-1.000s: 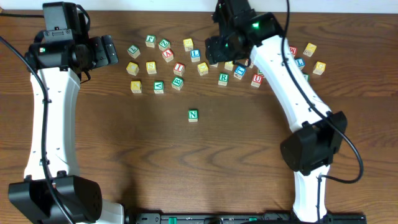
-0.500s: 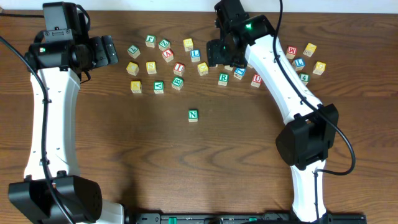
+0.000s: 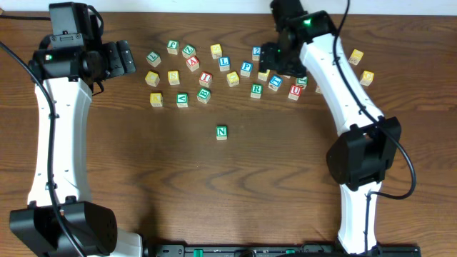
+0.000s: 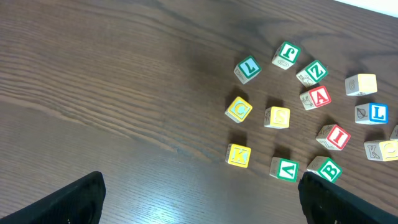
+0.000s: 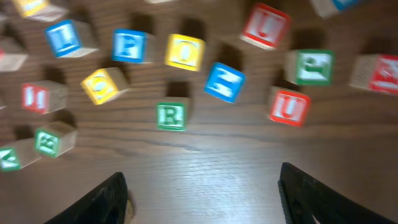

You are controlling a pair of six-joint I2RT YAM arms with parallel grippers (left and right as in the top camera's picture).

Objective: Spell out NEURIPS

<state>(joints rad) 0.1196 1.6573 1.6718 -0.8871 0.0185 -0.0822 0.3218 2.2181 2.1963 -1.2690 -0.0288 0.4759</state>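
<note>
sitting apart: light-wood n cube (image 3: 222,132)

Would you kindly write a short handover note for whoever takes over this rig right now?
Left hand: open, empty, beside the left end of the pile.
Right hand: open, empty, over the pile's right part.
Cubes: N stands alone on the table, on the robot's side of the pile. R, U, P, I and S lie loose in the pile; E cannot be picked out for certain.
Done: N set out.
Left: E, U, R, I, P, S, none lined up yet.
</note>
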